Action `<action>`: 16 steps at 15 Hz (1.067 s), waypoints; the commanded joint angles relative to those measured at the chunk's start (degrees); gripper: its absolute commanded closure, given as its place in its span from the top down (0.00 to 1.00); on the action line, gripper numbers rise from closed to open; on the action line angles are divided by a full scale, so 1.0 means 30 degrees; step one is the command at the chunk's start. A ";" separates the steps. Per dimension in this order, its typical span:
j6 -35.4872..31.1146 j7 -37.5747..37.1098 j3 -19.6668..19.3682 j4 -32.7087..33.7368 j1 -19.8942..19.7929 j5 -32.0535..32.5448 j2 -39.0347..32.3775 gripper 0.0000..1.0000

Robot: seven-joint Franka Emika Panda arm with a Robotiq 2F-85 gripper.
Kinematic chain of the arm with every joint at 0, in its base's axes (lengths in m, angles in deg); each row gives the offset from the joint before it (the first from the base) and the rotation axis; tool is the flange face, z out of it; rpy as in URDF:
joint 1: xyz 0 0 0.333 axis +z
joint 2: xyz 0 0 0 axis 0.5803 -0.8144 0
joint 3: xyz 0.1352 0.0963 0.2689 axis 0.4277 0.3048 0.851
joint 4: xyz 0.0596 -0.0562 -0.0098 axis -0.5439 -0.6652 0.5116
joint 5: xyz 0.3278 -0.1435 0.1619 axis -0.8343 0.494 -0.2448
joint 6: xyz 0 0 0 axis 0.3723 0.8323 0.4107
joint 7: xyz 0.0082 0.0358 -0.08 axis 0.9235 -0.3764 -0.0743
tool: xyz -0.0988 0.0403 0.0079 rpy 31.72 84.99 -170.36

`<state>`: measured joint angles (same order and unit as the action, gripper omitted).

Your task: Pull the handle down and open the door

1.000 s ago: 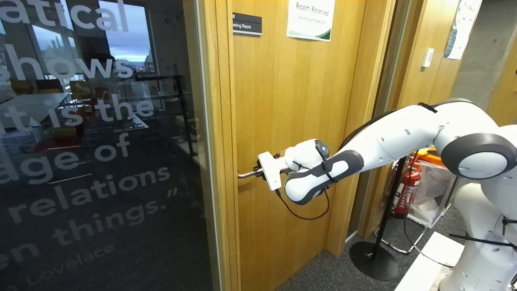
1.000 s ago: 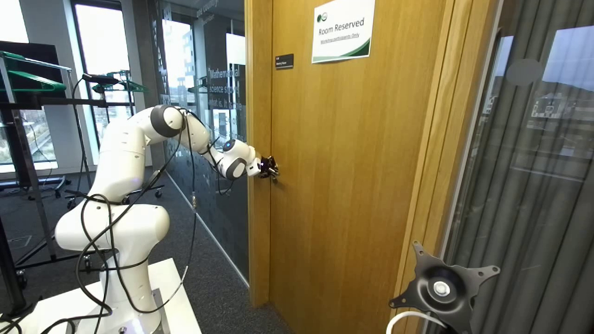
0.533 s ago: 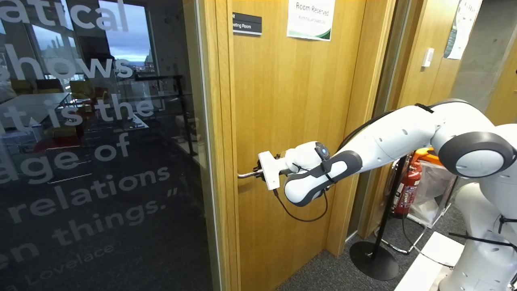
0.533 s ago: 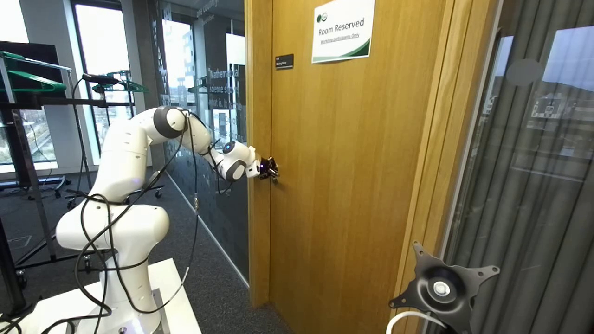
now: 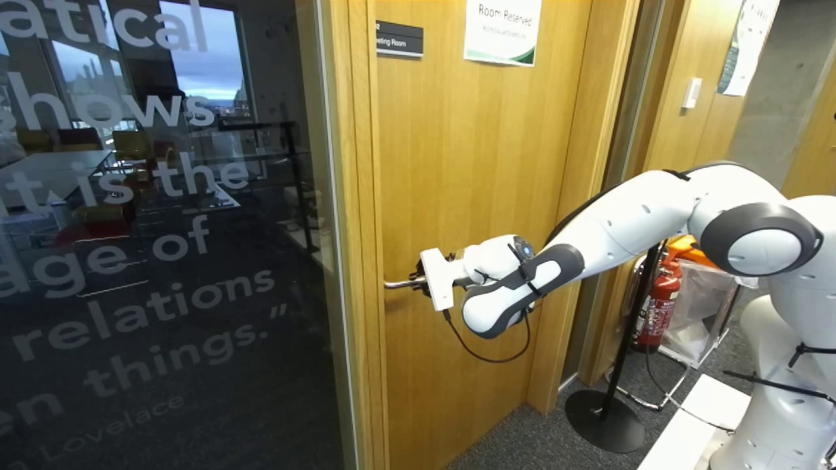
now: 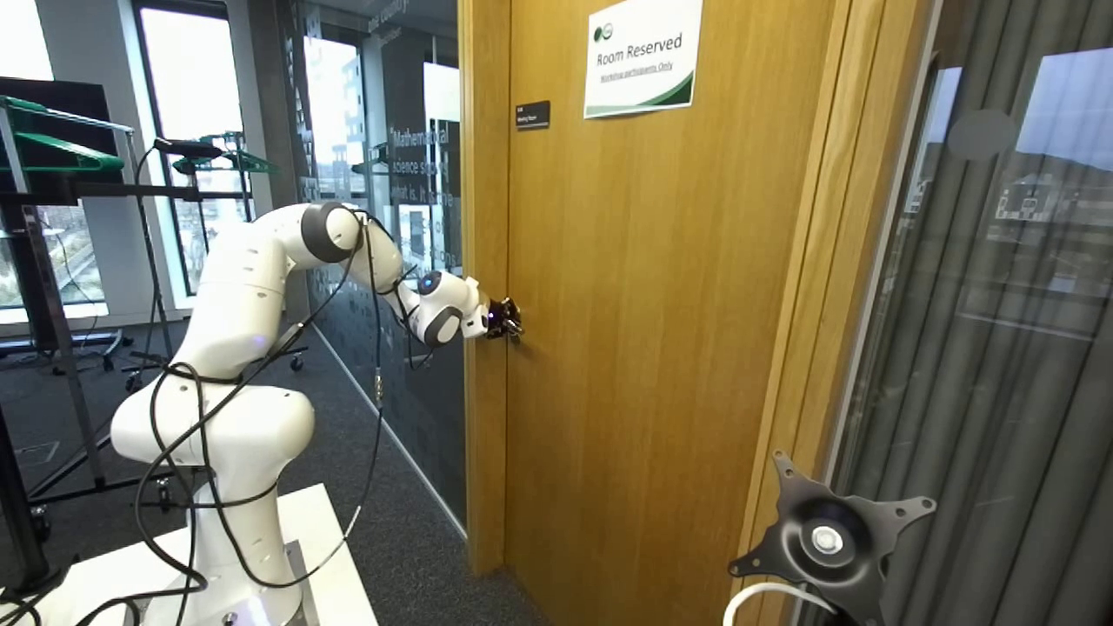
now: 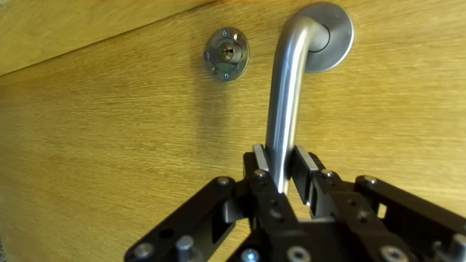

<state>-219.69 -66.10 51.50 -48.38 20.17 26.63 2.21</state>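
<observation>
Handle [image 7: 285,94] gripped btwn jaws, closed snug w/ both sides touching; door [image 6: 643,348] closed.

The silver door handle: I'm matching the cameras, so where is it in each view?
In an exterior view, the handle shows just below centre.
In an exterior view, indistinct at the gripper, slightly left of centre.
Wrist view: handle right of centre, mostly upper half.
Shared landmark: the door.

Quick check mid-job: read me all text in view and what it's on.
Paper sign on the door: "Room Reserved", "Workshop participants Only".
Nameplate: "eting Room", start hidden or blurred; top line unreadable.
Glass panel, in fragments: "Mathematical", "science", "shows", "t is the", "age of", "relations", "en things.”", "a Lovelace".
Too small or blurred: poster, fire extinguisher label, topmost glass lettering.
</observation>
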 commanded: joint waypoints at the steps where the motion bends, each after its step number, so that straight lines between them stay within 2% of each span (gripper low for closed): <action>1: 0.0027 -0.0485 0.2129 -0.1855 -0.0661 0.0668 0.0125 0.06; 4: -0.0045 -0.0597 0.3029 -0.1899 -0.1333 0.0663 0.0144 0.06; 13: -0.0177 -0.1214 0.7331 -0.1678 -0.5514 0.2552 0.0475 0.06; 16: -0.0180 -0.1055 0.8116 -0.1932 -0.6549 0.3148 0.0586 0.06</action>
<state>-220.23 -67.87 69.96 -48.52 1.98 32.79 4.56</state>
